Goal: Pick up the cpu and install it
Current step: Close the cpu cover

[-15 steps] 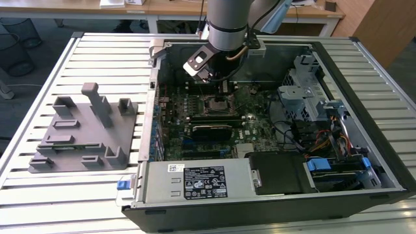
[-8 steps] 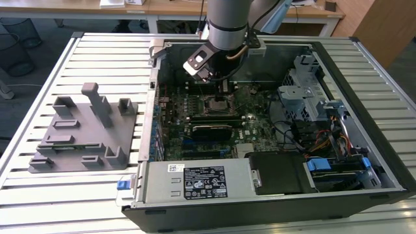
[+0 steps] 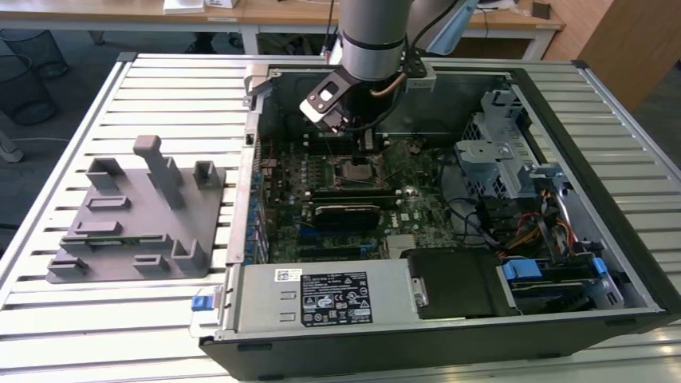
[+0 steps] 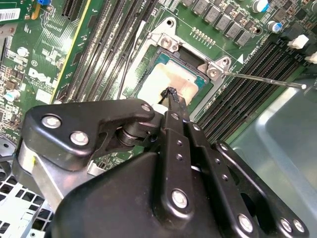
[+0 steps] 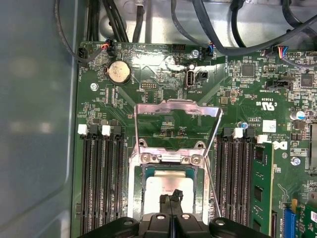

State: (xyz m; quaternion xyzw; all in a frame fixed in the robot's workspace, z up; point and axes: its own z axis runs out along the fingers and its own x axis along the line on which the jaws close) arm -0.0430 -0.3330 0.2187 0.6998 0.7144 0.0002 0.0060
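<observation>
Claw (image 5: 171,198) pressed together, tips at cpu (image 5: 159,187): flat silvery-white square lying in socket (image 5: 168,170), metal frame (image 5: 177,105) raised.

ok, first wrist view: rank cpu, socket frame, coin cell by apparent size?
1. socket frame
2. cpu, partly covered by the end effector, so its visible area understates it; still looks smaller than the frame
3. coin cell

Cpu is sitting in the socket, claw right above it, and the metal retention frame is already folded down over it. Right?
Not quite. The first wrist view shows the retention frame flipped open, leaving the cpu uncovered. The cpu does sit in the socket, claw right above it.
</observation>
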